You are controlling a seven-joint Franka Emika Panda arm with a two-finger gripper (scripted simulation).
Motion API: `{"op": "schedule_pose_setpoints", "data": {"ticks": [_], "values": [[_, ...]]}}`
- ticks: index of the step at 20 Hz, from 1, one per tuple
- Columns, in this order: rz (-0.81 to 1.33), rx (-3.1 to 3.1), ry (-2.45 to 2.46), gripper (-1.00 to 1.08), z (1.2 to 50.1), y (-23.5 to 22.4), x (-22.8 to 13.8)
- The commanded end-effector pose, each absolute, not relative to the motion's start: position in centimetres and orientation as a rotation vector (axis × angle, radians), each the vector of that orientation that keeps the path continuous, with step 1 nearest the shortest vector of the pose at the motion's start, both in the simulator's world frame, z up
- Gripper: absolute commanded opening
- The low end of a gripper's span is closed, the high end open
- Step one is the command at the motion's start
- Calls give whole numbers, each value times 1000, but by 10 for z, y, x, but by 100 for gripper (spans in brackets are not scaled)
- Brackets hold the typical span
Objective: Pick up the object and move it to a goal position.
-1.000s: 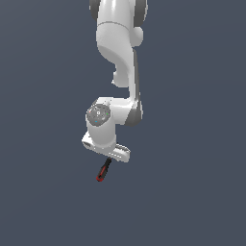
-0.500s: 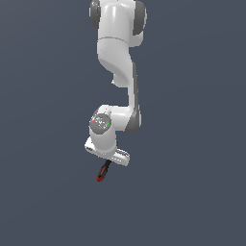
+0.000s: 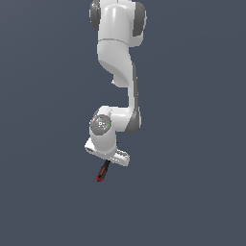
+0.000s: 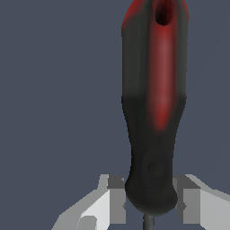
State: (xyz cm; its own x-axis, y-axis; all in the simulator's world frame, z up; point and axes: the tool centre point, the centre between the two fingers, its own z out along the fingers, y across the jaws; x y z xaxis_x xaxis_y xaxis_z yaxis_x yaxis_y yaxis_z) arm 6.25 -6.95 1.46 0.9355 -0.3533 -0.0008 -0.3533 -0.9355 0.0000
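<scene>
The object, a small screwdriver [image 3: 102,171] with a black-and-red handle, lies below the white hand in the exterior view, on the floor. My gripper [image 3: 107,162] is shut on it at the black end of the handle. In the wrist view the handle [image 4: 155,112] fills the frame, red towards its far end with a small hole in it. My gripper [image 4: 150,202] has its two grey fingers [image 4: 112,197] pressed against either side of the handle's base. Only a short stub of the thin shaft shows between them.
Around the arm [image 3: 117,57] there is only a plain dark grey-blue background. No goal marker, other object or edge shows in either view.
The arm's upper links have lowered a little and the wrist has sunk slightly. The screwdriver stays lying in nearly the same spot.
</scene>
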Motion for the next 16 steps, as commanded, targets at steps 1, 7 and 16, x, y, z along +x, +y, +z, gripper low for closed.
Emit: {"op": "schedule_pose_setpoints", "data": {"ticks": [1,7,16], "values": [[0,-3090,564,-100,15,-70,63],[1,-3091,564,-100,18,-67,63],[1,-3091,564,-100,63,-25,68]]}}
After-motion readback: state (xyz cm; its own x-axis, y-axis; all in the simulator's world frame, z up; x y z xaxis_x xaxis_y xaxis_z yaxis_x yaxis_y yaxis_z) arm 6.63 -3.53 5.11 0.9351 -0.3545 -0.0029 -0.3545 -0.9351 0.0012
